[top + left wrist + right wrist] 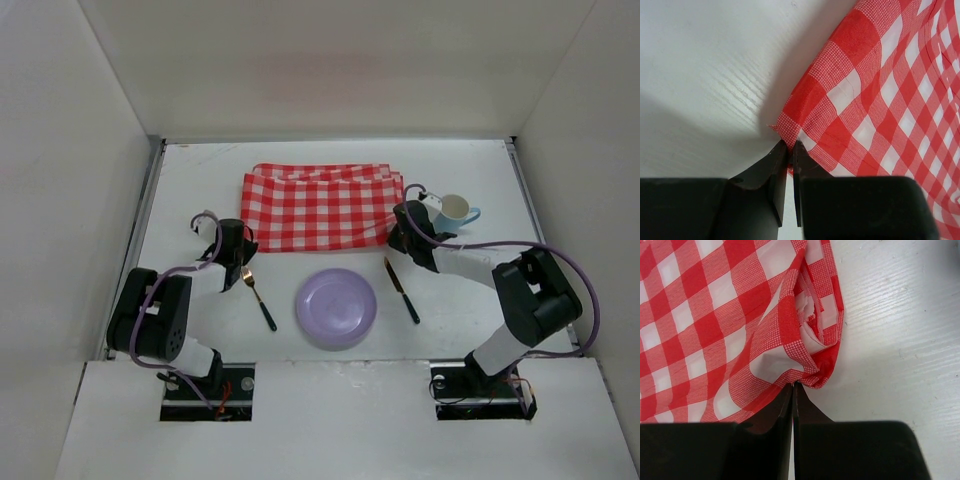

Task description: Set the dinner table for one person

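A red-and-white checked cloth [320,205] lies folded at the middle back of the white dinner table [200,170]. My left gripper [240,244] is shut on the cloth's near left corner [790,131]. My right gripper [397,232] is shut on its near right corner [807,374], which is bunched at the tips. A lilac plate [336,306] sits in front of the cloth. A gold fork with a black handle [258,298] lies left of the plate. A knife with a black handle [402,289] lies right of it. A white cup with a blue handle [455,210] stands at the right.
Tall white panels wall the table on three sides, with metal rails [150,200] along the edges. Both arm bases sit at the near edge. The cup stands close behind my right wrist.
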You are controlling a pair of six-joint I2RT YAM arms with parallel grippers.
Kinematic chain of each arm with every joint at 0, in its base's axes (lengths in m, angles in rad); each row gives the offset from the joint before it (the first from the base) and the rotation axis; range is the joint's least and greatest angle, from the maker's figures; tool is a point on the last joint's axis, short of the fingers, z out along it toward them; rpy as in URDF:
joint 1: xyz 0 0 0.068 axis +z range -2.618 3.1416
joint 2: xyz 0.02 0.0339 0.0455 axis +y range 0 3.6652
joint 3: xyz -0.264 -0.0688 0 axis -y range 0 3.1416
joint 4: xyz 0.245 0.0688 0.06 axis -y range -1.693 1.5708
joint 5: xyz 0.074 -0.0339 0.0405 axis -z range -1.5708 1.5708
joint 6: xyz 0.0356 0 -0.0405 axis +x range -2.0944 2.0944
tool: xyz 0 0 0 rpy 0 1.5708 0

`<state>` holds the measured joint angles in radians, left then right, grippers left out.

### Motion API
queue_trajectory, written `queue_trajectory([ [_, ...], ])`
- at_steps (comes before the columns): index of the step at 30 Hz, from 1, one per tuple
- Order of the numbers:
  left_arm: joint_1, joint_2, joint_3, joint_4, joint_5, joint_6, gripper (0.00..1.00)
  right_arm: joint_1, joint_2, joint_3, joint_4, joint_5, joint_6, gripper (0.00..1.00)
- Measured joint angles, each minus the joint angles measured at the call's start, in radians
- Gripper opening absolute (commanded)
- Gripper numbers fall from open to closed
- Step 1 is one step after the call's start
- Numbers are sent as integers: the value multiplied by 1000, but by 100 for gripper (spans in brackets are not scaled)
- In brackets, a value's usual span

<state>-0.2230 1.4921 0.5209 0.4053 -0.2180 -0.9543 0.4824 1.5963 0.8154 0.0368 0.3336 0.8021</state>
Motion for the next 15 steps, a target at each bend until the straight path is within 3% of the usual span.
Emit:
queue_trajectory([
  [15, -87, -132, -93, -43, -23, 15, 6, -10, -44, -132, 21, 29, 85, 9],
])
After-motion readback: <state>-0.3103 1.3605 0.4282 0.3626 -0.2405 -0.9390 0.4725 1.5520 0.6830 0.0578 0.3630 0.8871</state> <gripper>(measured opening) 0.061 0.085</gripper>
